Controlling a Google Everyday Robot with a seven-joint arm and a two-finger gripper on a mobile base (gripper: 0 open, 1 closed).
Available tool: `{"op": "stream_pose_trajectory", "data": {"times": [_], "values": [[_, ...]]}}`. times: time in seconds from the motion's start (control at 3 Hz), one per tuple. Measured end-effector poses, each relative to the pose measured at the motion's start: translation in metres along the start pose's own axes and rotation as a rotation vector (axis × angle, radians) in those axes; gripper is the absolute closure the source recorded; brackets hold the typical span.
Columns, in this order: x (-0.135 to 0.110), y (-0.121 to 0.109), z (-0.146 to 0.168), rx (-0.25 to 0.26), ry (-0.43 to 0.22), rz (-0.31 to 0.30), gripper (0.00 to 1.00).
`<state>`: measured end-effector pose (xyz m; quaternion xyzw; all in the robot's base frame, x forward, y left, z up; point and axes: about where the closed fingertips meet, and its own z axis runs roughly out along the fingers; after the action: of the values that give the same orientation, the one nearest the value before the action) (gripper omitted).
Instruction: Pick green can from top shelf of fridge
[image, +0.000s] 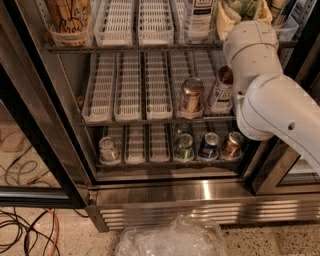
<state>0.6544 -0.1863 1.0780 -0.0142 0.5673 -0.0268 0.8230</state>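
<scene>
The green can (242, 6) stands at the right end of the top shelf (150, 48) of the fridge (200, 197); only its pale green and white lower body shows, at the top edge of the camera view. My gripper (245, 14) reaches into that shelf. Its cream fingers (225, 21) are spread, one on each side of the can. I cannot see them pressing on it. My white arm (280, 105) covers the right side of the racks.
A tan printed can (70, 17) and a white bottle (197, 17) share the top shelf. A copper can (191, 95) and a white can (220, 91) stand on the middle rack. Several cans line the bottom rack (183, 147). A plastic bag (172, 237) and cables (25, 225) lie on the floor.
</scene>
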Motion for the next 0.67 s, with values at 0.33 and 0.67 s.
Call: {"op": "stream_pose_trajectory", "data": {"times": [0.33,0.67], "values": [[0.0,0.0,0.0,0.0,0.0,0.0,0.76],[0.0,0.0,0.0,0.0,0.0,0.0,1.0]]}}
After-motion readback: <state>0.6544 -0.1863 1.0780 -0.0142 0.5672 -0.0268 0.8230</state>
